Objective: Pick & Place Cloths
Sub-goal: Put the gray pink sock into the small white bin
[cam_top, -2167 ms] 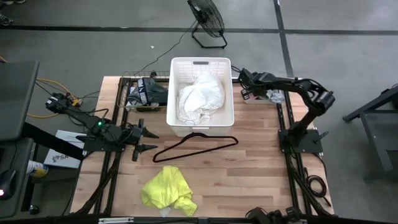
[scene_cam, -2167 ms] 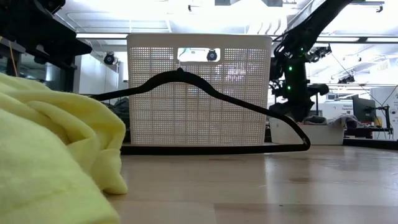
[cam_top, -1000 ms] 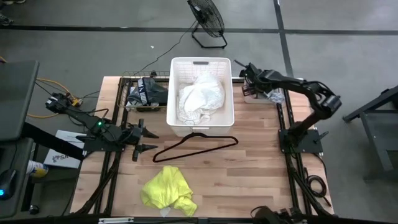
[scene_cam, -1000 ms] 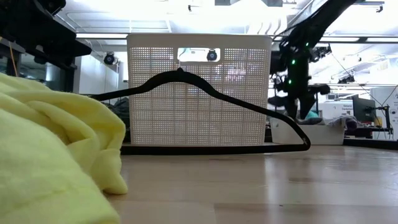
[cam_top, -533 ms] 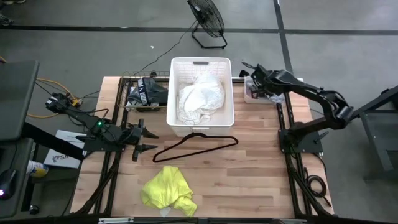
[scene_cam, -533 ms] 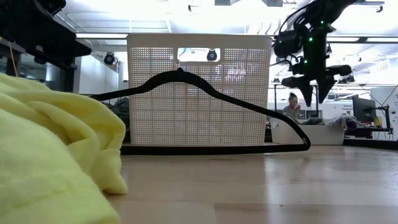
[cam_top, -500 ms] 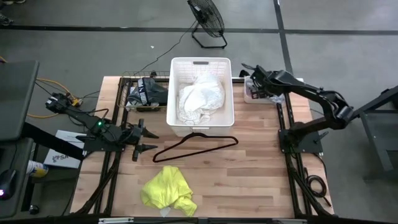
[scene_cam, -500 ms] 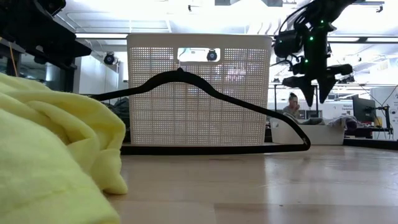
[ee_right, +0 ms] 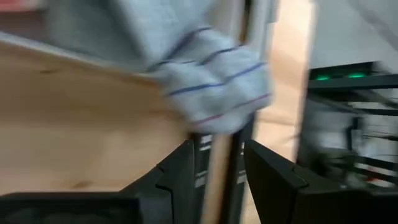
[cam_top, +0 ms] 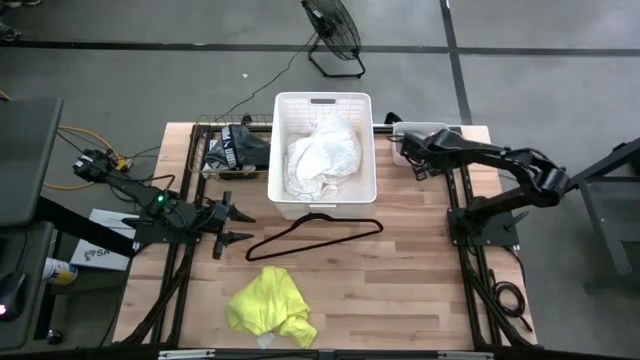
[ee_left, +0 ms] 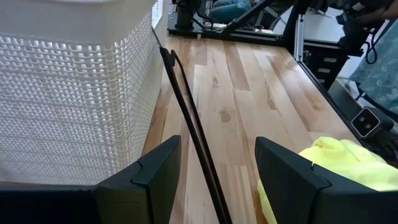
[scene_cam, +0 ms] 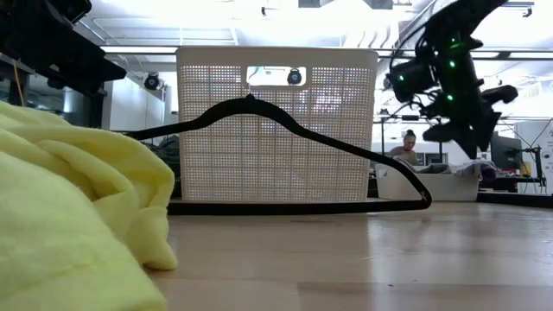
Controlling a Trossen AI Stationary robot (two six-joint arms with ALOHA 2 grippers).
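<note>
White cloth [cam_top: 323, 157] already in basket [cam_top: 281, 190]. Yellow cloth [cam_top: 270, 305] left on bench [cam_top: 420, 280]. Left gripper [cam_top: 232, 224] parted, empty. Right gripper [ee_right: 217, 174] partly open, empty beside striped cloth [ee_right: 214, 87].

A big white cloth [cam_top: 322, 158] is lying crumpled inside the basket [cam_top: 283, 110]. My yellow one [cam_top: 270, 305] is lying bunched on the table's near edge; dark pieces [cam_top: 236, 147] are sitting heaped left of the basket.

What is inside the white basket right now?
The white basket holds a crumpled white cloth. Anything beneath that cloth is covered and cannot be seen.
</note>
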